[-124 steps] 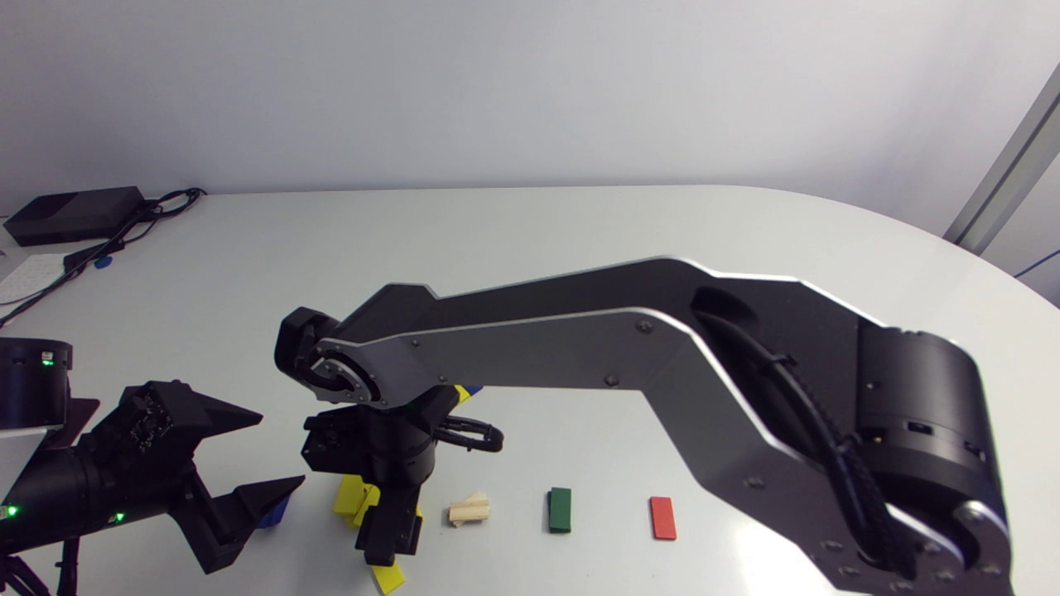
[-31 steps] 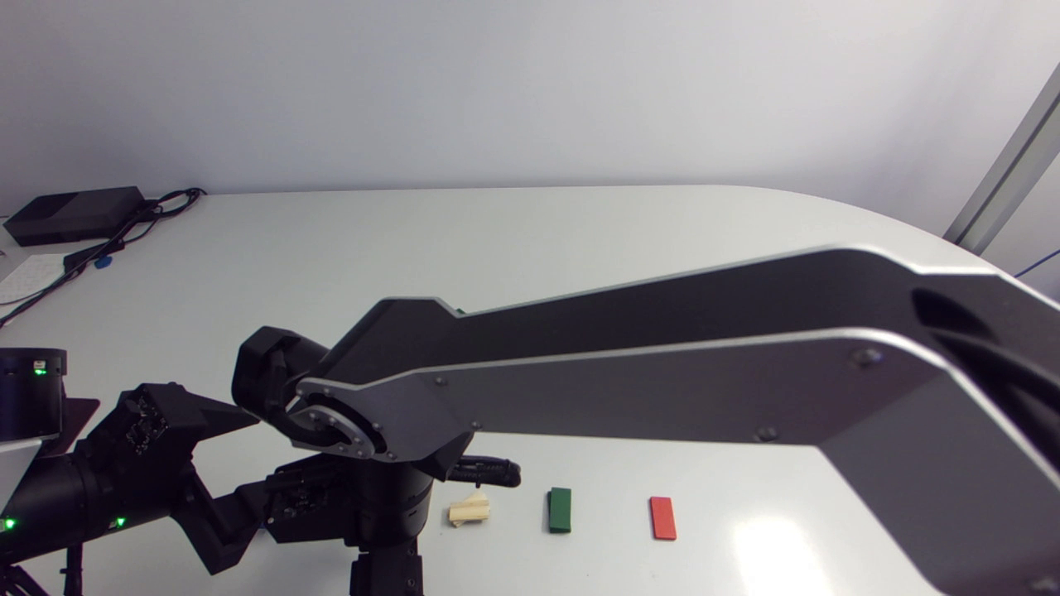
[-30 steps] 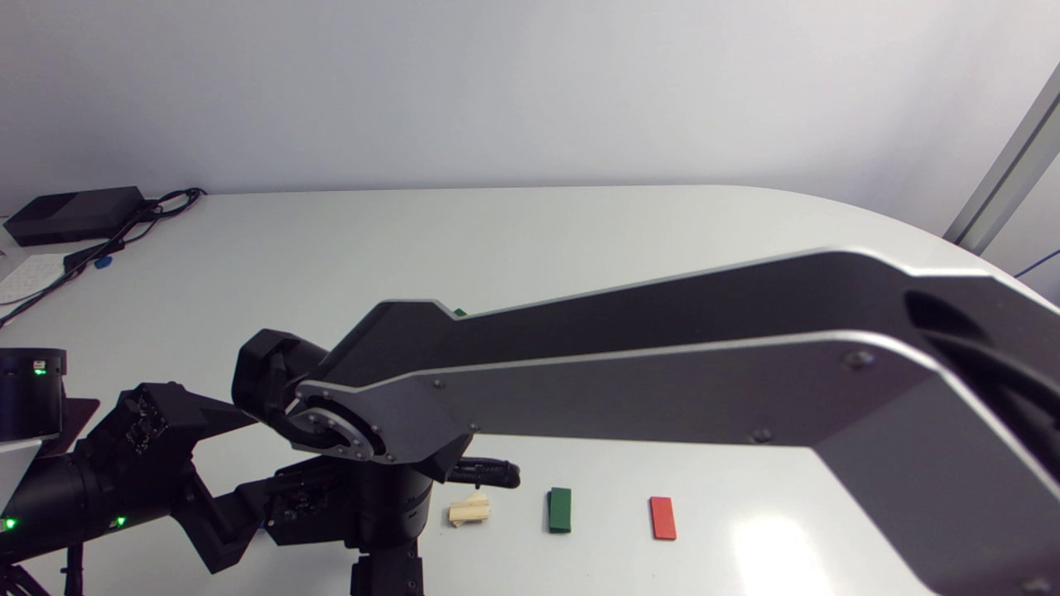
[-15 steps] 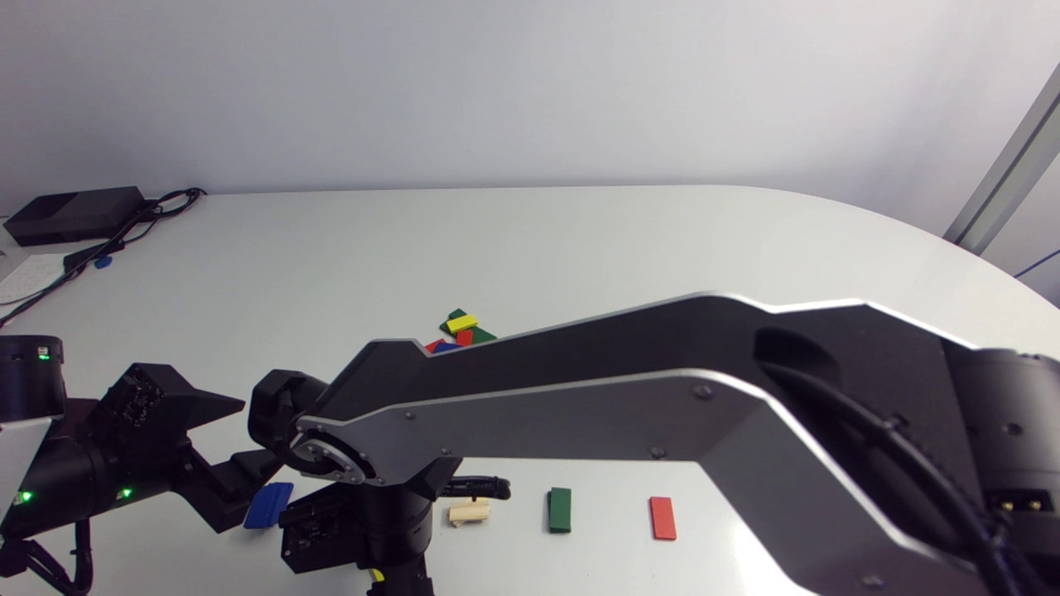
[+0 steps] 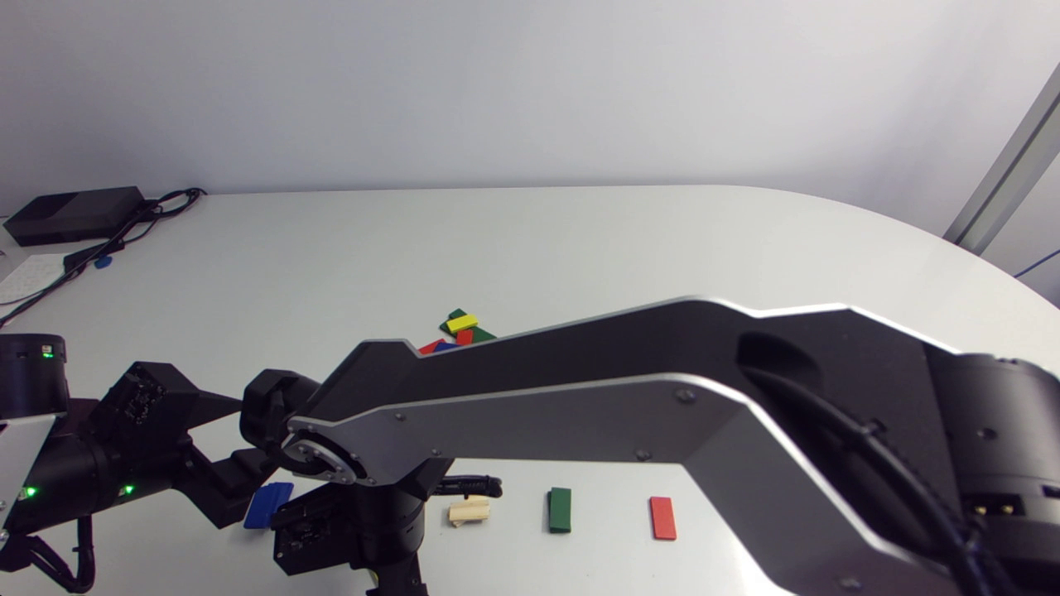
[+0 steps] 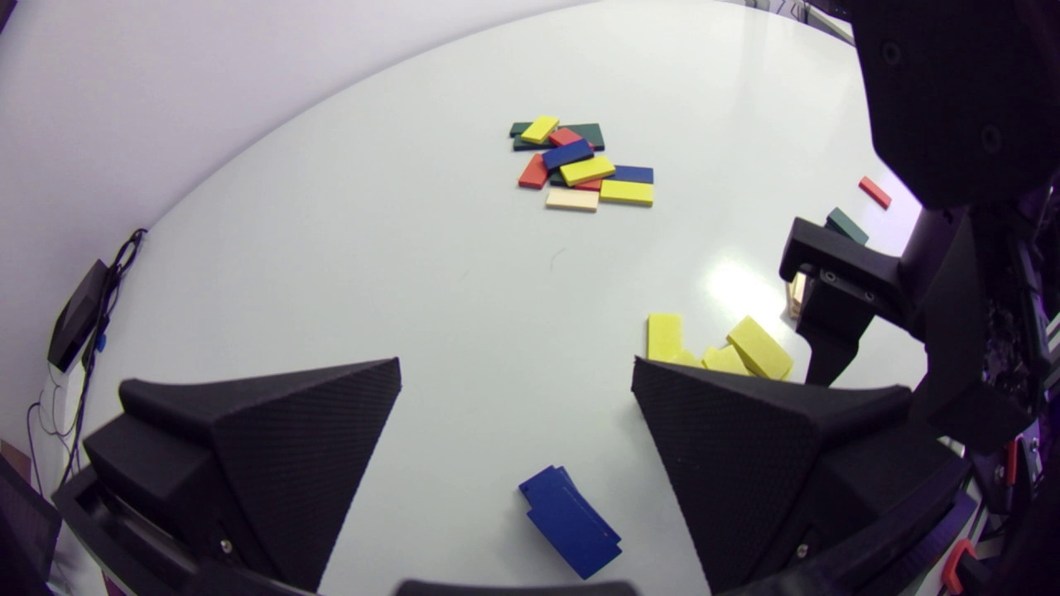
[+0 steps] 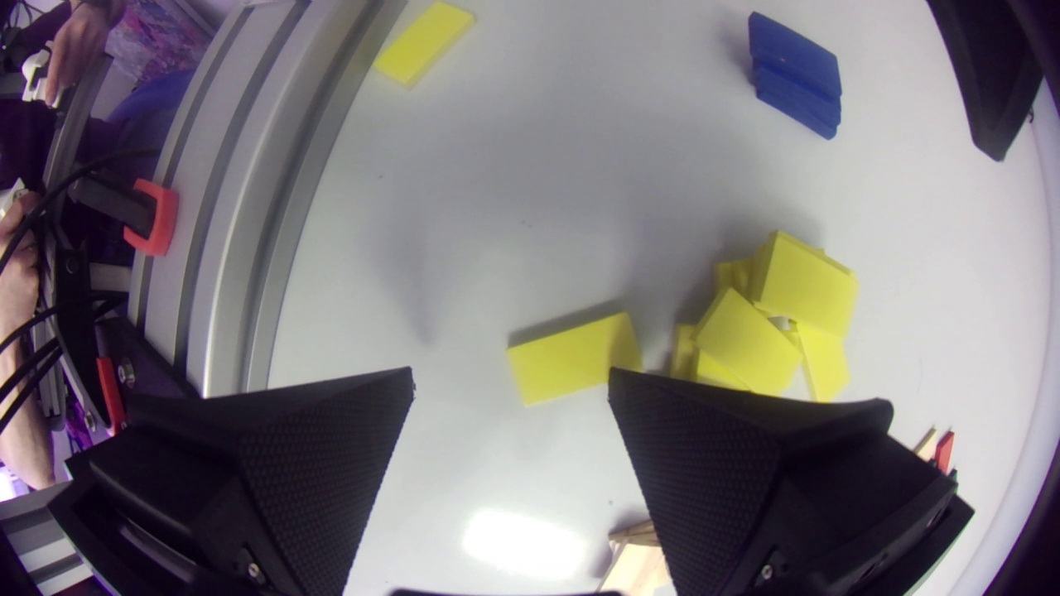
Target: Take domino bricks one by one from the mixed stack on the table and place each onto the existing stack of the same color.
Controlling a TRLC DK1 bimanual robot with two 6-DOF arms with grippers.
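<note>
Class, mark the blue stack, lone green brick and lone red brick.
blue stack [image 6: 571, 523], left wrist view, top face.
lone green brick [image 5: 560, 509], head view, top face.
lone red brick [image 5: 662, 518], head view, top face.

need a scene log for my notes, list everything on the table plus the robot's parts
mixed pile: about eleven bricks, five colours; mid-table
blue stack: one, blue; front row, leftmost
yellow bricks: toppled heap, two loose; next along
wood stack: one, pale; next
green stack: one, green; next
red brick: one, red; rightmost
black box: one, cabled; far left corner
left gripper: black; open above blue stack
right gripper: black; open by loose yellow brick
</note>
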